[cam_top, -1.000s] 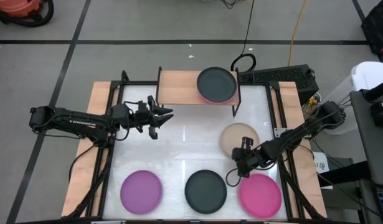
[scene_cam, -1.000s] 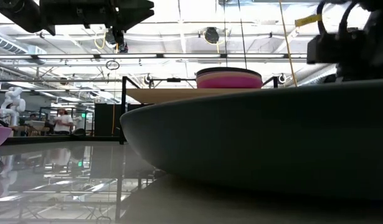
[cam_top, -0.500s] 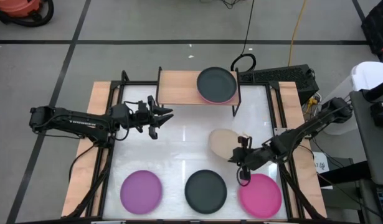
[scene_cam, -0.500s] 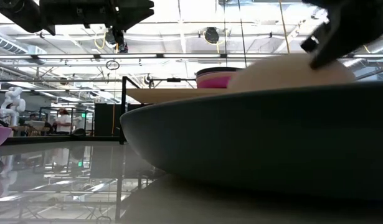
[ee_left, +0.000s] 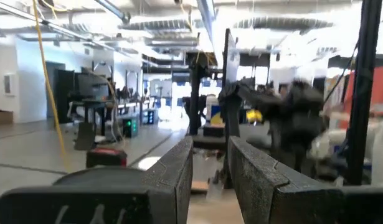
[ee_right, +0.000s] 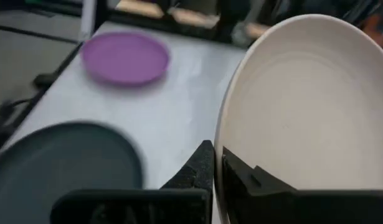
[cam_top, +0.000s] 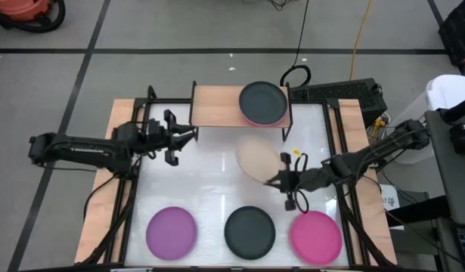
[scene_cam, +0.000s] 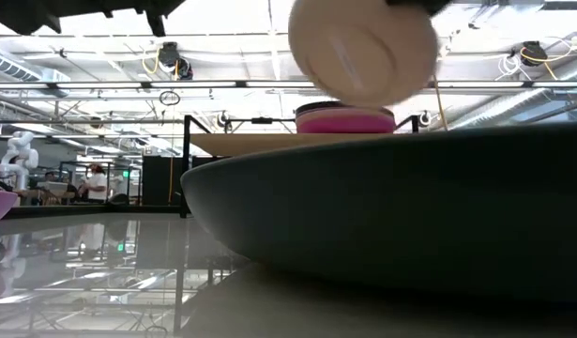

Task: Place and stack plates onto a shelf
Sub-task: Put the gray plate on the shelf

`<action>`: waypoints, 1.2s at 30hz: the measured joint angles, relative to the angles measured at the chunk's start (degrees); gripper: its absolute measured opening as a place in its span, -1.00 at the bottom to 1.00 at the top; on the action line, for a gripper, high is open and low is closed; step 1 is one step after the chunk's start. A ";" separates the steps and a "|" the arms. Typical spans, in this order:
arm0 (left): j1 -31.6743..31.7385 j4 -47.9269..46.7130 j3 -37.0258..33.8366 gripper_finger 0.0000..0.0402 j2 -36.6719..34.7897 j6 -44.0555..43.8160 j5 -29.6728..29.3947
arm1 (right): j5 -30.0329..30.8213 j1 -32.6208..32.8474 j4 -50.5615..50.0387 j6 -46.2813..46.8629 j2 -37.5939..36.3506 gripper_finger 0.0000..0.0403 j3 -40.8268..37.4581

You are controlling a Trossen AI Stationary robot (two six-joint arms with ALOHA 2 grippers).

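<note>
Right now the right gripper (cam_top: 280, 180) has its fingers pinched tight on the rim of the beige plate (cam_top: 256, 159), holding it tilted above the table (cam_top: 217, 189), just below the shelf (cam_top: 217, 106). A dark grey plate (cam_top: 262, 101) tops a magenta one there. The left gripper (cam_top: 188, 136) hangs partly open, empty, near the shelf's left end.

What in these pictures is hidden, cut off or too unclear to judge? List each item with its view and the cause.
- Stack on the shelf, high view: the dark grey plate covers all but a pink rim, so the count is unknown.
- Low view: the near dark plate blocks the table behind it.
- Beige plate, right wrist view: cut off by the frame edge.
- Left pincer, left wrist view: the background is blurred.
</note>
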 joint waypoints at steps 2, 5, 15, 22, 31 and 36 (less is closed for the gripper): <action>0.05 -3.20 0.00 -0.47 -2.19 0.60 -1.26 | 1.21 -2.10 1.94 -3.78 0.50 -1.00 1.72; 0.05 -7.93 0.00 -0.47 -5.09 1.17 -3.43 | 1.19 -5.52 4.51 -9.51 1.14 -1.00 3.45; 0.05 -12.49 -0.02 -0.47 -7.64 3.46 -7.84 | -3.65 -19.80 12.64 -24.89 8.84 -1.00 11.19; 0.11 -12.25 -0.06 -0.47 -10.58 6.61 -7.88 | -8.75 -26.50 12.54 -30.82 19.25 -1.00 18.75; 0.49 -17.78 -0.02 -0.47 -16.32 5.64 -7.88 | -13.32 -31.57 22.47 -35.04 30.60 -1.00 23.35; 0.49 -19.42 -0.04 -0.47 -15.69 5.43 -7.86 | -18.47 -33.75 22.61 -32.85 34.47 -1.00 23.46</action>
